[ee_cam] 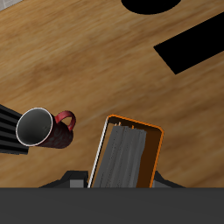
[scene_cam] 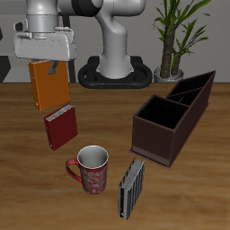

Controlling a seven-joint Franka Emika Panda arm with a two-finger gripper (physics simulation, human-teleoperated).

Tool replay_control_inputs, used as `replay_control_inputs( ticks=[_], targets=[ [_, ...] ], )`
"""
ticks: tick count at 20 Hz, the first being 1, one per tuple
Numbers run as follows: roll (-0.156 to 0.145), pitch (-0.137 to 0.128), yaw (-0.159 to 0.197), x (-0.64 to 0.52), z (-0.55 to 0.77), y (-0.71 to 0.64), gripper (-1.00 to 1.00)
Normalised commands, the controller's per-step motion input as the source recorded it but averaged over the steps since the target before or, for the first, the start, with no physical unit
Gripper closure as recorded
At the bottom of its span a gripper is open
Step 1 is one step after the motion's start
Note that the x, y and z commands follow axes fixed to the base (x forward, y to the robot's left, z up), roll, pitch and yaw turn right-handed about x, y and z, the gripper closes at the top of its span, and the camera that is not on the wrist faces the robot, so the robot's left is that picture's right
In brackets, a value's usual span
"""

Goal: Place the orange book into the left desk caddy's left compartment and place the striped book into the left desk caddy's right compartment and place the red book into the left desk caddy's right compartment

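Hand (scene_cam: 51,65) grips orange book (scene_cam: 48,84) aloft (fingers mostly hidden).

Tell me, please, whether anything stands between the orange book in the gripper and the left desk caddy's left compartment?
Nothing visible does. The gripper holds the orange book above the table, and the left desk caddy stands apart with its left compartment open-topped. The red book, mug and striped book sit lower, nearer the table's front edge.
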Motion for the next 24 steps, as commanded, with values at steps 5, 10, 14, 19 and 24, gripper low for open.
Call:
replay_control_inputs(
  ticks=[5,10,14,19,24],
  targets=[
    [0.019,-0.045,-0.006,-0.5,0.23,0.38,1.0],
    [0.06,-0.085,-0.015,-0.78,0.29,0.62,1.0],
    [0.031,-0.03,0.04,-0.49,-0.03,0.46,1.0],
    [0.04,-0.006,0.006,-0.42,-0.13,0.45,1.0],
    [-0.001,-0.044,0.037,-0.46,-0.01,0.33,1.0]
  ],
)
